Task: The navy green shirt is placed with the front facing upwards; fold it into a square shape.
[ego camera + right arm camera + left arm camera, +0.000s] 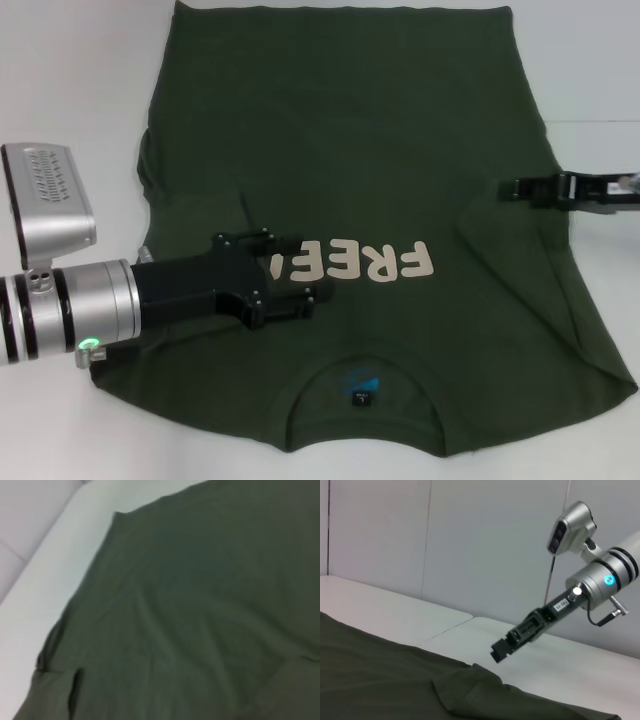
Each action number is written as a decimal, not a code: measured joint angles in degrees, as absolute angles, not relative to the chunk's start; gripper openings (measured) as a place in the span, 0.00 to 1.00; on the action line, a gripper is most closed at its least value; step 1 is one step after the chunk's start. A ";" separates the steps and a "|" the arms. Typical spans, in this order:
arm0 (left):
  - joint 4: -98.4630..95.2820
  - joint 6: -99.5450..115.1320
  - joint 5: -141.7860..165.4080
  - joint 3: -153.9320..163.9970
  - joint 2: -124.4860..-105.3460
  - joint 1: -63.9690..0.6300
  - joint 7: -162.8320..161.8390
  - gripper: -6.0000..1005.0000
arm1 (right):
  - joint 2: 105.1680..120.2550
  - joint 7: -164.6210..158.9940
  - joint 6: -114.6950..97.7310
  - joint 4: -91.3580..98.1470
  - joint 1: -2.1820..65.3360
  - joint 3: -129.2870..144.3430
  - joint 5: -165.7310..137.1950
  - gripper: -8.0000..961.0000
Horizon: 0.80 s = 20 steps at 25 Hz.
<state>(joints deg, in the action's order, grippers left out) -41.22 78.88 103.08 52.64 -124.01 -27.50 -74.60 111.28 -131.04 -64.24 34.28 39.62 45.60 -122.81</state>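
1. Olive-green cotton of the shirt is spread flat across the white surface, front side up, with the collar nearest the robot and the hem at the far edge.
2. Inside the collar a small blue mark and a dark tag are seen.
3. Cream lettering is printed across the chest just beyond the collar, and its left end is covered by the left tool.
4. The left tool is held over the chest on the shirt's left side, its black fingers parted with a clear gap between them, and nothing is gripped.
5. A fold is seen on each side where the sleeves have been turned inward over the body of the shirt; the right one is marked by a diagonal crease.
6. The right tool is positioned farther off over the right edge of the shirt, level with the mid-body; in the left wrist view it is shown raised above the cloth, and whether its fingers are open or closed cannot be told.
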 joint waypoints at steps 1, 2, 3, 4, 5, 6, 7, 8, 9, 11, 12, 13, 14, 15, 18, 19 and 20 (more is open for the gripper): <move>-41.22 78.86 103.08 52.65 -124.01 -27.53 -74.61 0.75 | 110.98 -131.47 -64.38 34.18 39.19 45.62 -122.82 0.58; -41.22 78.86 103.08 52.65 -124.01 -27.53 -74.61 0.75 | 110.79 -131.87 -64.61 34.11 38.75 45.64 -122.85 0.63; -41.22 78.83 103.08 52.64 -124.01 -27.55 -74.61 0.75 | 110.65 -132.13 -64.76 34.11 38.29 45.65 -122.87 0.67; -41.22 78.83 103.09 52.65 -124.01 -27.55 -74.61 0.75 | 110.52 -132.37 -65.04 34.10 37.85 45.67 -122.95 0.71; -41.22 78.83 103.09 52.65 -124.01 -27.55 -74.61 0.75 | 110.40 -132.56 -65.25 34.10 37.52 45.67 -123.10 0.75; -41.23 78.83 103.08 52.64 -124.01 -27.55 -74.62 0.75 | 110.33 -132.82 -65.45 34.08 37.21 45.67 -123.44 0.79; -41.22 78.83 103.09 52.64 -124.03 -27.55 -74.61 0.75 | 110.29 -133.05 -65.59 34.02 36.89 45.63 -123.88 0.83; -41.23 78.83 103.09 52.64 -124.05 -27.55 -74.62 0.75 | 110.31 -133.26 -65.61 33.95 36.67 45.55 -124.27 0.88; -41.22 78.83 103.08 52.65 -124.08 -27.54 -74.62 0.75 | 110.39 -133.45 -65.64 33.90 36.39 45.44 -124.63 0.89; -41.22 78.84 103.08 52.64 -124.10 -27.51 -74.61 0.75 | 110.64 -133.63 -65.65 33.85 35.80 45.29 -124.83 0.91; -41.22 78.84 103.08 52.64 -124.10 -27.49 -74.62 0.75 | 110.75 -133.63 -65.65 33.84 35.59 45.25 -124.82 0.92; -41.22 78.84 103.07 52.65 -124.10 -27.46 -74.61 0.75 | 110.90 -133.63 -65.66 33.79 35.35 45.26 -124.82 0.94; -41.22 78.84 103.06 52.65 -124.10 -27.44 -74.62 0.75 | 111.02 -133.64 -65.65 33.66 35.17 45.25 -124.83 0.94; -41.22 78.83 103.05 52.65 -124.10 -27.42 -74.61 0.75 | 111.17 -133.63 -65.65 33.52 35.03 45.25 -124.87 0.94; -41.22 78.84 103.04 52.65 -124.14 -27.33 -74.62 0.75 | 111.65 -133.50 -65.65 33.29 34.84 45.25 -124.89 0.93; -41.22 78.83 103.03 52.65 -124.16 -27.28 -74.62 0.75 | 111.80 -133.49 -65.64 33.28 34.79 45.25 -124.91 0.93; -41.22 78.84 103.02 52.65 -124.18 -27.25 -74.61 0.75 | 111.91 -133.48 -65.62 33.28 34.77 45.26 -124.92 0.93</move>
<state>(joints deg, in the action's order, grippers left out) -41.22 78.84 103.02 52.65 -124.18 -27.25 -74.61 111.91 -133.48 -65.62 33.28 34.77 45.26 -124.92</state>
